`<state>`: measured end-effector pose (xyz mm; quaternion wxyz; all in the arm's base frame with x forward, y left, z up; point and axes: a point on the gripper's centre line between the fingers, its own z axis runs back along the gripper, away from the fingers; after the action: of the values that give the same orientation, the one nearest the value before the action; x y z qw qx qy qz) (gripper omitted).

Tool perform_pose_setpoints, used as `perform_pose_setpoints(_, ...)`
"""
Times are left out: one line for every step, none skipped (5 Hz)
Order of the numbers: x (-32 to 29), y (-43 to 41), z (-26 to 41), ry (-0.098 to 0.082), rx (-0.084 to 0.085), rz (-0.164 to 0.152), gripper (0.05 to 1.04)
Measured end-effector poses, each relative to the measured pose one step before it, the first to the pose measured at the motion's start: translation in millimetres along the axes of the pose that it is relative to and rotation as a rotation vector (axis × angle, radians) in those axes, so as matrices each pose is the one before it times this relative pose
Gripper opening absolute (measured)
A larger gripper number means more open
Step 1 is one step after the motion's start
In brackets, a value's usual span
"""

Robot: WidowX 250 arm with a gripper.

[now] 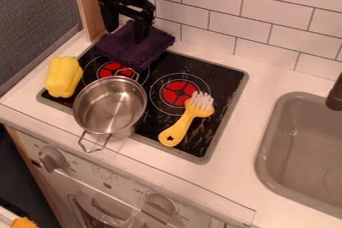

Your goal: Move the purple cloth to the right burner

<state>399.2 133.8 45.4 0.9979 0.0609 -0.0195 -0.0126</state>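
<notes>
The black gripper (pixel 126 34) hangs at the upper left, at the back of the stove. It is open, its two fingers apart, with the tips over the dark purple cloth (pixel 127 51). The cloth lies bunched at the stove's back left corner, behind the left burner (pixel 110 68). On the right burner (pixel 175 92), a yellow brush (pixel 184 125) rests with its white bristles over the burner's right part and its handle slanting toward the front.
A steel pot (pixel 110 107) stands at the stove's front left, handles at front and back. A yellow pepper (pixel 64 77) lies at the left edge. The grey sink (pixel 307 157) is on the right, with a dark faucet (pixel 336 93). A tiled wall (pixel 267 32) rises behind.
</notes>
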Motion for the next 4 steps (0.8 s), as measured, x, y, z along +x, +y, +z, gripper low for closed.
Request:
perform_pose_setpoints(-0.23,0.21,-9.92,-0.0107,0.0079,0.0188,1.001)
perform_pose_setpoints(-0.97,1.31,-14.31,0.0026,0.0197,0.0035,1.001)
perform_pose_setpoints(-4.39,-3.84,-3.42,0.0049,-0.0020,-0.0008,1.001)
perform_pose_setpoints(-6.03,-12.41,0.78,-0.0109,-0.0362,0.0009,1.001)
